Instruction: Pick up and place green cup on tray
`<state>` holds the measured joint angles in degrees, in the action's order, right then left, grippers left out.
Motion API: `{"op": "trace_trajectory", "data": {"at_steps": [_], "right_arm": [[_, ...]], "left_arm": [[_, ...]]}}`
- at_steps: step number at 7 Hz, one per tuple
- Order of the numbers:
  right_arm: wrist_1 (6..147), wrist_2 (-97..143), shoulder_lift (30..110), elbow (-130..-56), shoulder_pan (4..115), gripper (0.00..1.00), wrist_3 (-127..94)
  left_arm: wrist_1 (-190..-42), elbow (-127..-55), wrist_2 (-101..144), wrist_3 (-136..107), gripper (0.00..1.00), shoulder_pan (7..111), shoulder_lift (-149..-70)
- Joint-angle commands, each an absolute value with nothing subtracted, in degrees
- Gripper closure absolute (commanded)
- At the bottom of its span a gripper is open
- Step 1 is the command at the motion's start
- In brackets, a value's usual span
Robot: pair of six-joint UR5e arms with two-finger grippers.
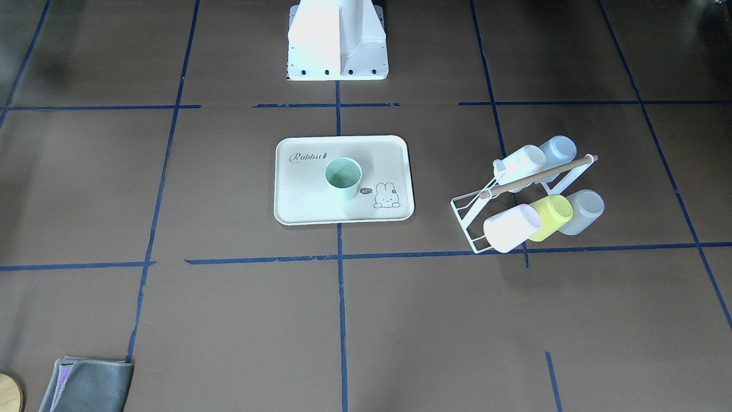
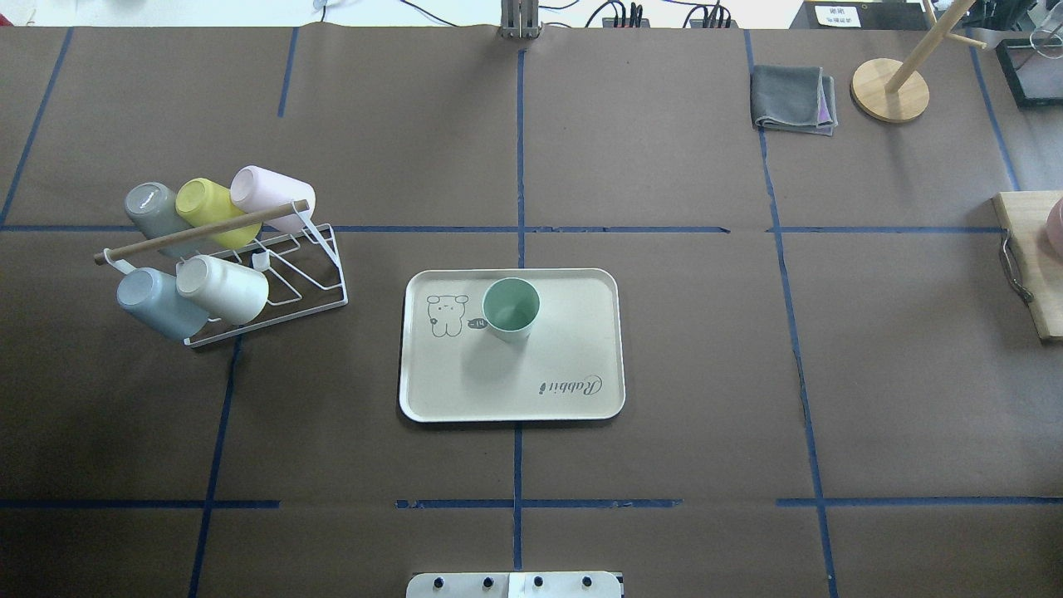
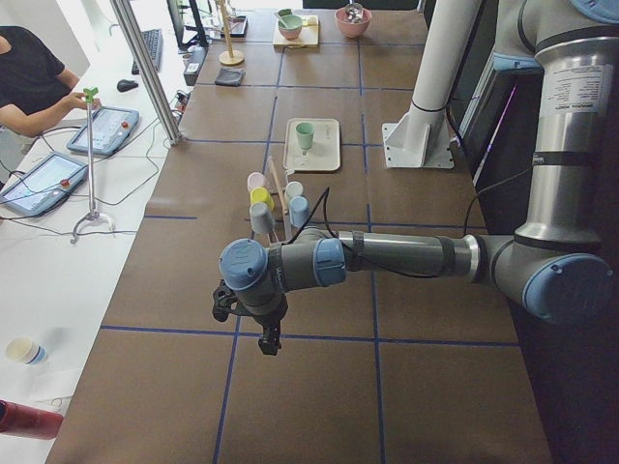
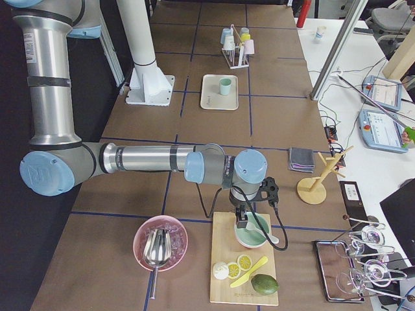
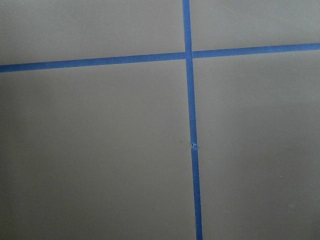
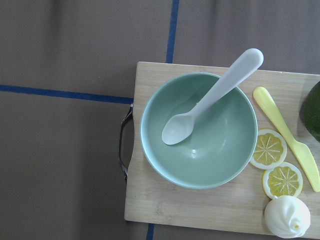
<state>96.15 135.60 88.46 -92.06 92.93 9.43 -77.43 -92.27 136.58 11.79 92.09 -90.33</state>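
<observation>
Green cup [image 1: 343,177] stands upright, mouth up, inside the tray [image 1: 297,200] by the bunny drawing in the front-facing and overhead views, no arm in either, so I judge the place step done; next move needs only a stability check. Side views alone show the arms: left fingers [image 3: 268,342] over bare counter [image 3: 319,406], right fingers [image 4: 246,220] over a green bowl [image 4: 253,236], cup well apart from both, and both pairs are wide open. Wrist cams add what lies under the fingers: taped counter left, bowl with white spoon [image 6: 210,102] on a wooden board [image 6: 165,205] right.
</observation>
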Motion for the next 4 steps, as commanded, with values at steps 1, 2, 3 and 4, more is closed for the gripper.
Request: {"op": "trace_trajectory", "data": {"at_steps": [1,2,3,4], "right_arm": [[96.15,135.44,88.59,-92.02,93.08,0.0,9.23],[96.15,135.35,88.68,-91.93,93.08,0.0,5.84],[96.07,135.26,88.68,-91.93,93.16,0.0,4.41],[96.06,133.96,88.51,-91.93,93.16,0.0,4.39]], "left_arm": [[-77.43,-92.64,136.58,8.53,0.0,92.11,-90.7],[-77.43,-92.64,136.58,8.44,0.0,92.11,-90.79],[-77.43,-92.64,136.58,8.44,0.0,92.11,-90.88],[-77.43,-92.55,136.58,8.44,0.0,92.11,-90.97]]}}
